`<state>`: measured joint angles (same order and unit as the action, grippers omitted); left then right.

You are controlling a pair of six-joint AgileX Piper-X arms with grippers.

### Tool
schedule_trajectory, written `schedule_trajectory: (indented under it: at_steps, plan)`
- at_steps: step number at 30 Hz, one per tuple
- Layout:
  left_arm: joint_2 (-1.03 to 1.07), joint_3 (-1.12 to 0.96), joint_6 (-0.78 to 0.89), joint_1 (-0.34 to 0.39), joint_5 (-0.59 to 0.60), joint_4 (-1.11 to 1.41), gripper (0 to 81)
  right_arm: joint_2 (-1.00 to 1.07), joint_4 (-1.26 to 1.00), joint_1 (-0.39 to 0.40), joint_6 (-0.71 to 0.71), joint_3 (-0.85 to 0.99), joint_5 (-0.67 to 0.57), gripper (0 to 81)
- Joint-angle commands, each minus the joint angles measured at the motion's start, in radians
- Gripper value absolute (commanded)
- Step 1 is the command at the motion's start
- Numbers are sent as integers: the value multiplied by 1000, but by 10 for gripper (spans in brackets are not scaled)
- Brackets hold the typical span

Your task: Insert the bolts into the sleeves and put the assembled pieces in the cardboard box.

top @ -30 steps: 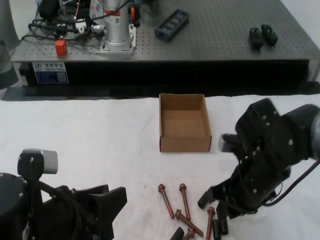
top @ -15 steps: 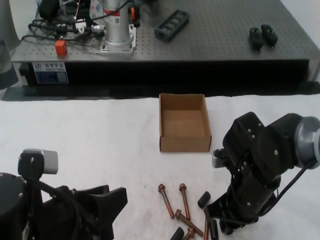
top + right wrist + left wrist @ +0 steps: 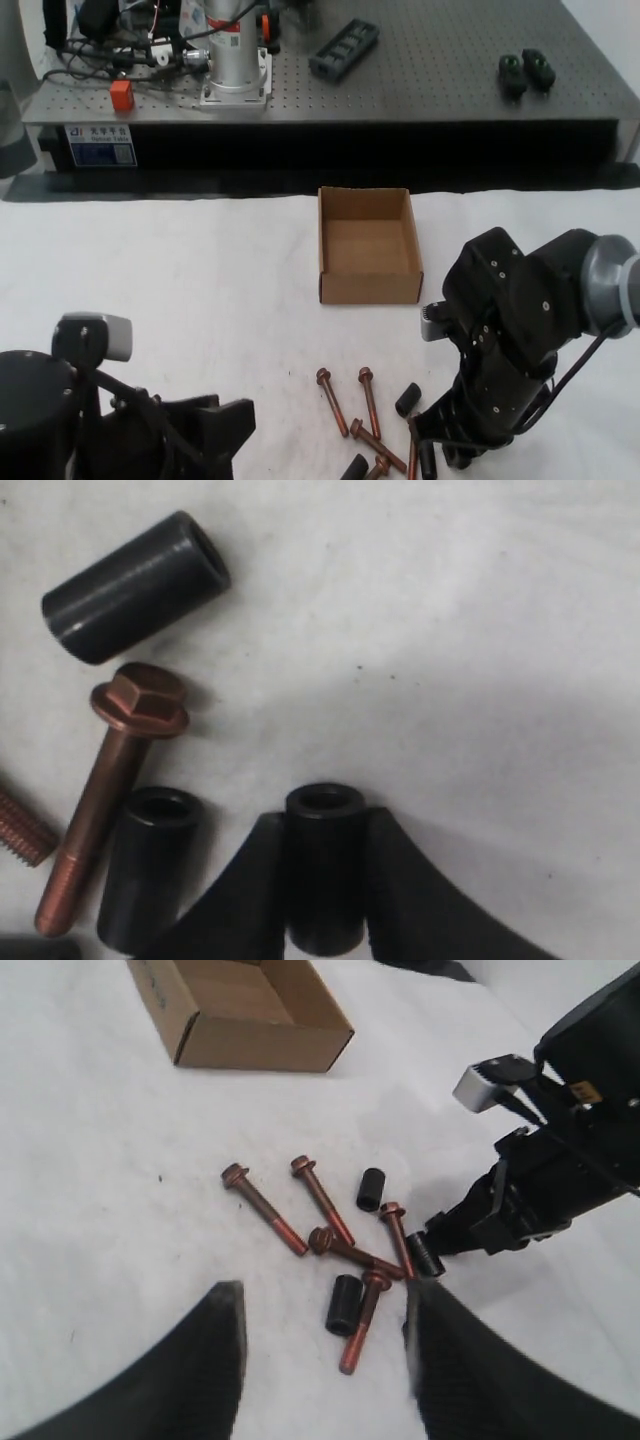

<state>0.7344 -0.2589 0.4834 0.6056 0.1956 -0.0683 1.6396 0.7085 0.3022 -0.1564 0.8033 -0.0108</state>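
Right claw point(image 3: 322, 825) clenched on a black sleeve point(image 3: 322, 875) — beside a copper bolt point(image 3: 110, 780) on the white cloth point(image 3: 450, 630); left claw point(image 3: 325, 1305) released.

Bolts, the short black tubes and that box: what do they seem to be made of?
Bolts: metal with a coppery, slightly shiny finish; cut threads and a hex head show. Black tubes: smooth with a dull sheen, perhaps blackened metal or plastic; I cannot tell. Box: plain brown cardboard, matte, with thin folded walls.
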Motion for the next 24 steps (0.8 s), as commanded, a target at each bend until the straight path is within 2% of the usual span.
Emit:
schedule_trajectory:
  at_steps: [1,3,6,15,24]
  plan:
    - [54,-23,-20,-1,3,2,368,35,8,3,22,2,1,183]
    - [84,-38,-20,-1,3,2,368,36,-6,3,22,2,1,165]
    - [137,-71,-20,-1,3,0,368,31,-20,3,49,2,1,33]
    - [459,-375,-75,-1,3,-284,368,-122,103,-37,110,2,-2,39]
    - [797,-766,-195,16,58,-532,368,-419,210,-146,151,-37,0,39]
